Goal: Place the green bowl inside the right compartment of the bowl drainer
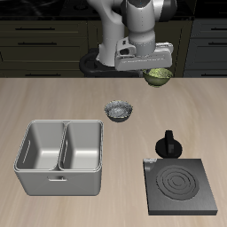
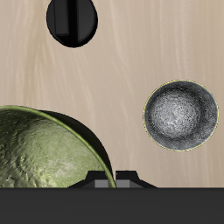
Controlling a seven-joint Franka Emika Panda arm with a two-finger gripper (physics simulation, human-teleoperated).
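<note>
The green bowl (image 1: 159,76) hangs in the air over the back part of the table, held by its rim. My gripper (image 1: 151,69) is shut on it. The wrist view shows the bowl's olive inside (image 2: 44,149) close up, filling much of the frame beside my gripper (image 2: 114,178), whose fingers are mostly hidden. The bowl drainer (image 1: 60,168), a grey metal basin with two deep wells, stands near the table's front edge, well away from the bowl. Both wells look empty. The drainer is out of the wrist view.
A grey speckled bowl (image 1: 119,110) (image 2: 180,115) sits on the table between the held bowl and the drainer. A small black knob (image 1: 167,144) (image 2: 73,22) stands behind a flat black stove plate (image 1: 182,186) near the front edge.
</note>
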